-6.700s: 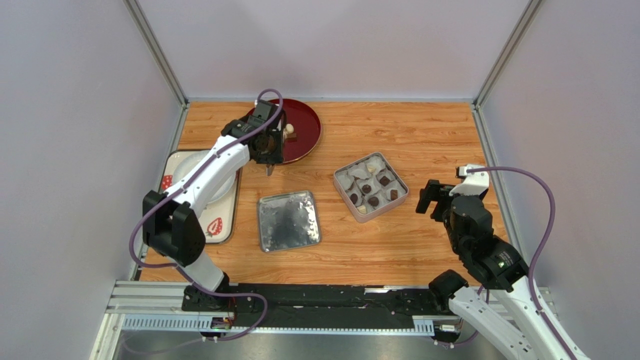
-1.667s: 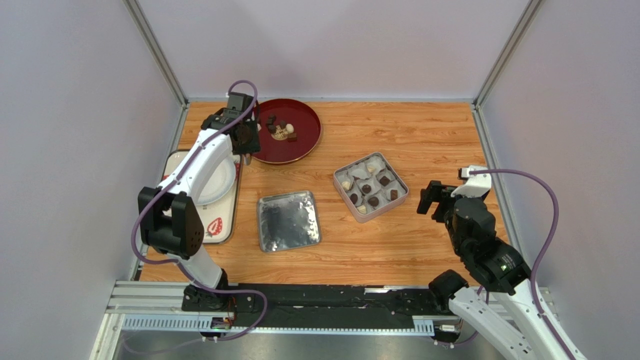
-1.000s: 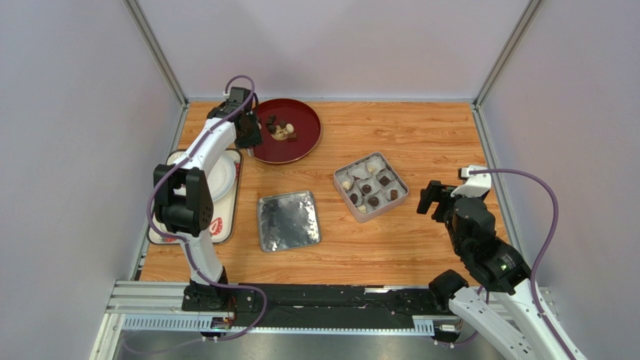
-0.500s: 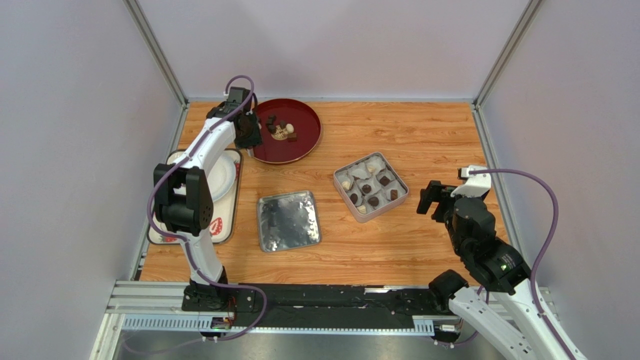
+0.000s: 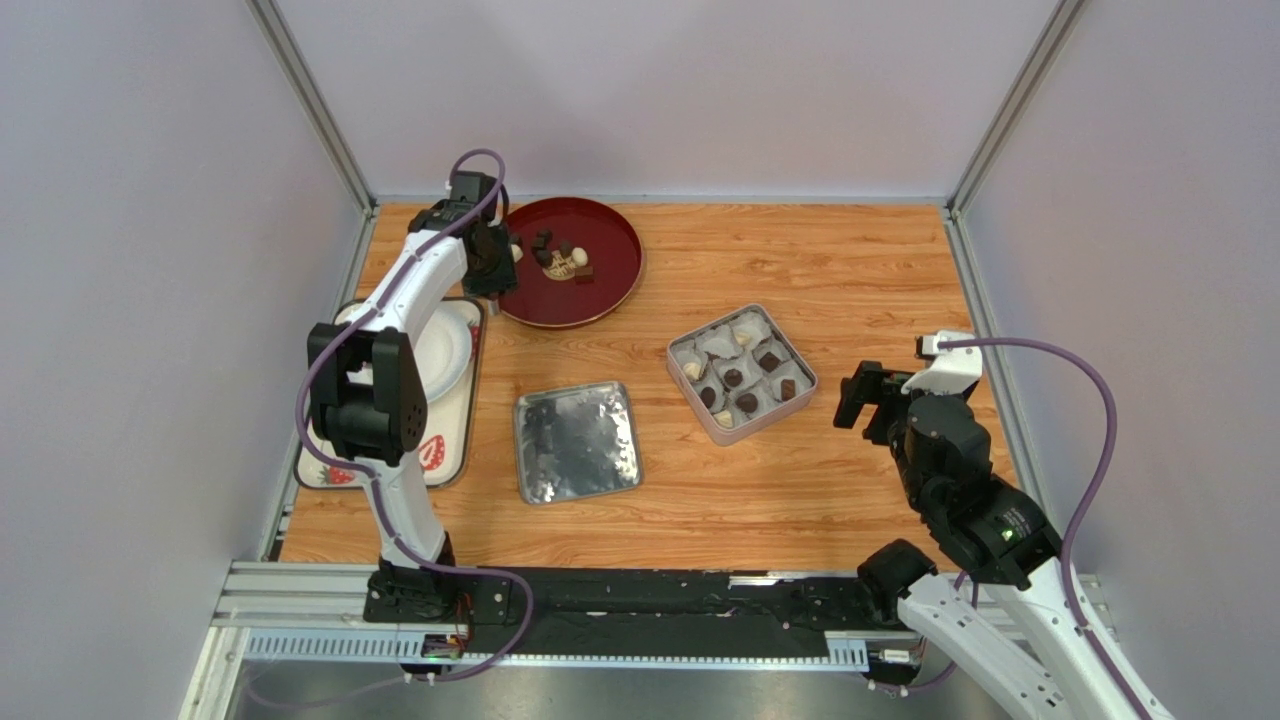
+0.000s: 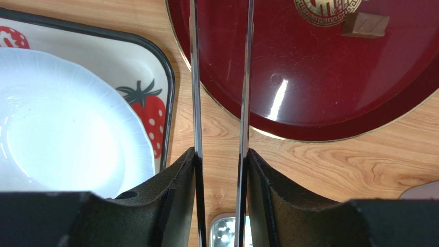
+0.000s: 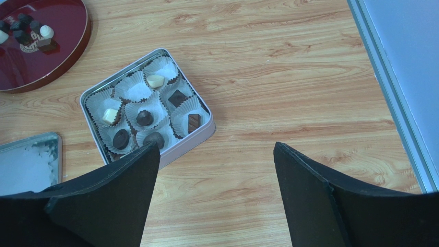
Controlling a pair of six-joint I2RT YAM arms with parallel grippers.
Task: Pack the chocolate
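Note:
Several chocolate pieces (image 5: 564, 264) lie on the red plate (image 5: 604, 285) at the back; one brown block (image 6: 366, 24) shows in the left wrist view. More chocolate (image 7: 144, 118) sits in white paper cups inside the square tin (image 5: 741, 372). My left gripper (image 5: 489, 267) hangs at the plate's left edge, shut on thin metal tweezers (image 6: 246, 77). Their blades stand apart with nothing between them, and their tips are out of frame. My right gripper (image 5: 872, 398) is open and empty, right of the tin (image 7: 206, 135).
The tin's silver lid (image 5: 577, 441) lies flat in front of the plate. A strawberry-print tray (image 5: 436, 450) with a white plate (image 5: 436, 353) sits at the left edge. Grey walls close in the table on three sides.
Several seconds ago the left gripper hovered over the plate's near edge; it has since swung to the plate's left edge. Over the last second it barely shifted. The right arm is still.

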